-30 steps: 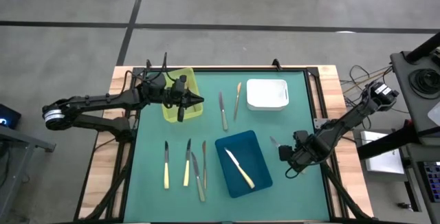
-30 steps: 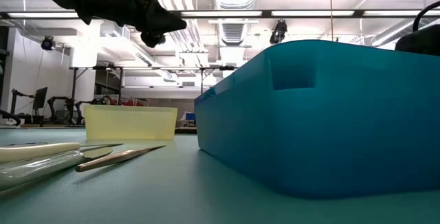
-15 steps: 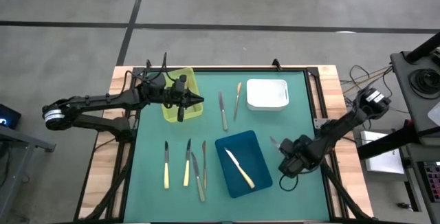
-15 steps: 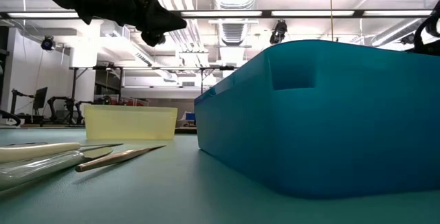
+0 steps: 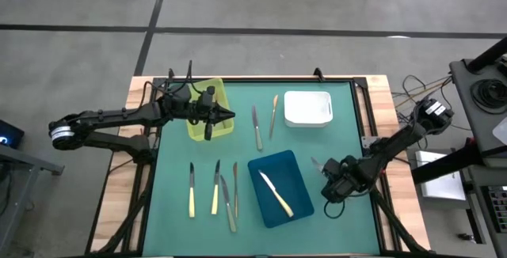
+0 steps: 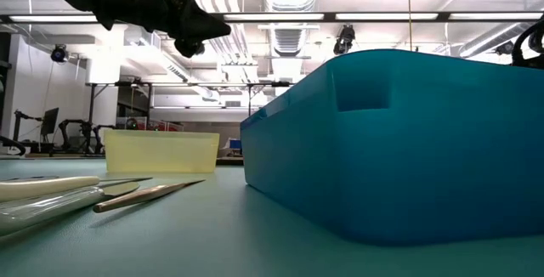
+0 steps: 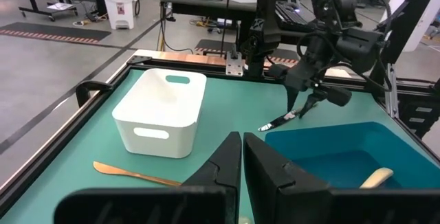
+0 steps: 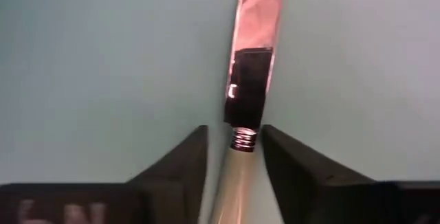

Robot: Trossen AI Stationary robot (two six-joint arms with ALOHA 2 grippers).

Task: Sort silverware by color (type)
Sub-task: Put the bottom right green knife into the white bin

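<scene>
A knife (image 8: 254, 38) with a silver blade and a cream handle lies flat on the green mat, to the right of the blue tray (image 5: 299, 171). My right gripper (image 8: 235, 138) points down over it, open, with one finger on each side of the handle. The same knife (image 7: 280, 121) and gripper (image 7: 306, 104) also show in the left wrist view. My left gripper (image 5: 230, 116) hangs shut and empty above the yellow tray (image 5: 207, 92). Another cream-handled knife (image 5: 276, 194) lies inside the blue tray. My right gripper's fingers (image 8: 185, 169) come from above and stand close on both sides of the knife's handle (image 8: 237, 176), just behind the blade, across its length. I cannot tell whether they touch it. The knife lies flat on the mat.
Several utensils (image 5: 215, 191) lie side by side at the near left of the mat. A silver knife (image 5: 257, 127) and a gold one (image 5: 273, 115) lie in the middle. A white tray (image 5: 307, 108) stands at the far right. The blue tray's wall (image 6: 399, 141) fills much of the right half of the low view.
My right gripper has moved a little toward the table's near edge and come down over the knife beside the blue tray. The knife has stayed where it lay.
</scene>
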